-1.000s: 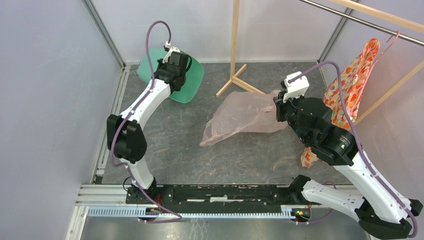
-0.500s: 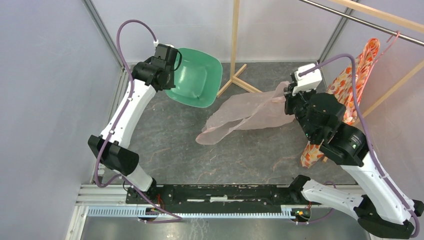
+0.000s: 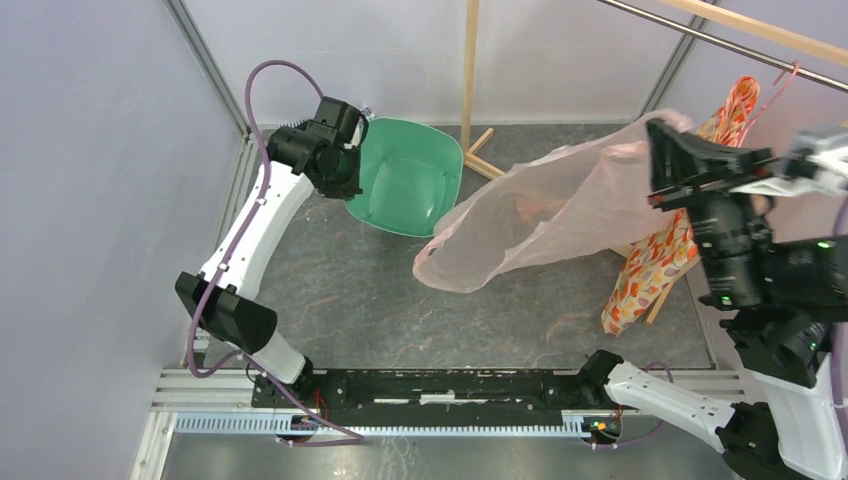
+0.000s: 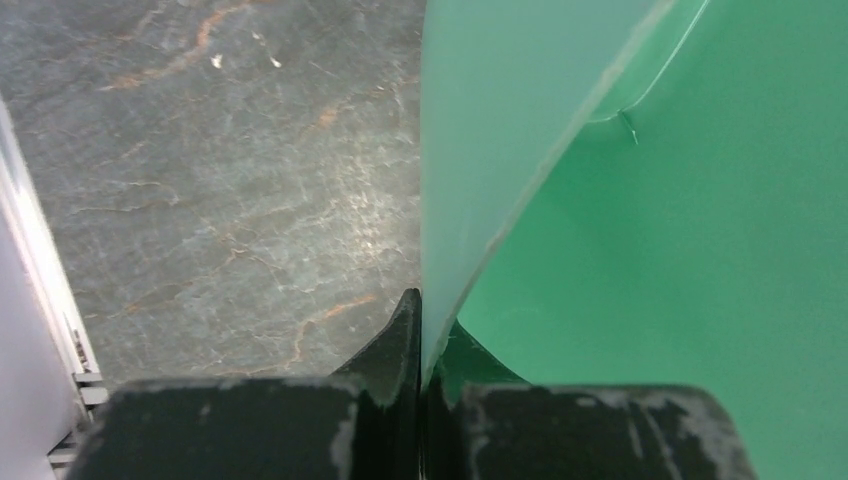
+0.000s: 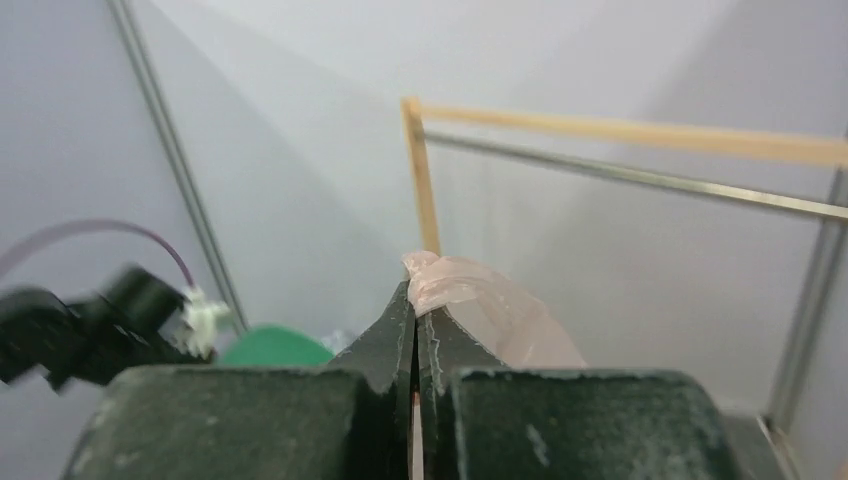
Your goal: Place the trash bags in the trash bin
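Observation:
The mint-green trash bin (image 3: 405, 180) is tipped at the back left, its mouth facing up and right. My left gripper (image 3: 352, 165) is shut on the bin's rim; in the left wrist view the thin rim (image 4: 470, 220) sits pinched between the jaws of the left gripper (image 4: 421, 310). The pale pink trash bag (image 3: 545, 215) hangs in the air, its low end just right of the bin. My right gripper (image 3: 668, 125) is shut on the bag's top corner and holds it high; the right wrist view shows the right gripper (image 5: 415, 300) closed on the bunched pink plastic (image 5: 470, 295).
A wooden clothes stand (image 3: 468, 90) with its foot on the floor stands behind the bag. An orange floral garment (image 3: 680, 225) hangs from a rail at the right. Grey walls and metal frame posts close in the left and back sides.
My right gripper has lifted the bag high off the floor and moved right. My left gripper has shifted the bin slightly right and turned its mouth more upward.

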`<state>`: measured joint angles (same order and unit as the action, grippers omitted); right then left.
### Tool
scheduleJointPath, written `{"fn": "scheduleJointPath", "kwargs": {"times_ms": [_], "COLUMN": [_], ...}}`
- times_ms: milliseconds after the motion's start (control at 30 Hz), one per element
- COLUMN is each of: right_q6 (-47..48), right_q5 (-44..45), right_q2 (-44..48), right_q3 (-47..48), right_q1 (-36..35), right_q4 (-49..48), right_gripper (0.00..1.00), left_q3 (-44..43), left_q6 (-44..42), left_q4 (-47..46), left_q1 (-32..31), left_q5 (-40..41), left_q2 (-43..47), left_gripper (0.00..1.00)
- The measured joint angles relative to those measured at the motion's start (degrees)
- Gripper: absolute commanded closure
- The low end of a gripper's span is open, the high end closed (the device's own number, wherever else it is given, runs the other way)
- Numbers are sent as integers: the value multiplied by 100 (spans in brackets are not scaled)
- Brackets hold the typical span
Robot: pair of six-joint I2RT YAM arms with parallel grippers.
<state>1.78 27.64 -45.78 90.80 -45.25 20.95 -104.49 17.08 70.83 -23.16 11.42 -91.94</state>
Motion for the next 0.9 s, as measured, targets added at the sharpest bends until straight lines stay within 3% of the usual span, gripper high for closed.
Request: {"fn": "scheduleJointPath", "kwargs": {"times_ms": [200,433,633,900], "right_q6": [-157,-330,-437,-509], "right_q5": [-581,-901,-1102,-1241], "right_q2": [0,-481,-833,-1108], "right_q3": [190,479,627,717], "right_q1": [0,0,0,0], "right_q4": [-1458,-2415,-2861,-3187], "right_gripper": [100,100,100,100], "left_q3": [39,50,179,459], "left_q6": [162,313,452,634], "left_q4": [98,247,280,-85], "left_q1": [-227,-673,-1027,-1259], "left_q5": [-409,-693,-798,-876], "left_q2": [63,63,63,109], "left_gripper": [96,90,75,39]}}
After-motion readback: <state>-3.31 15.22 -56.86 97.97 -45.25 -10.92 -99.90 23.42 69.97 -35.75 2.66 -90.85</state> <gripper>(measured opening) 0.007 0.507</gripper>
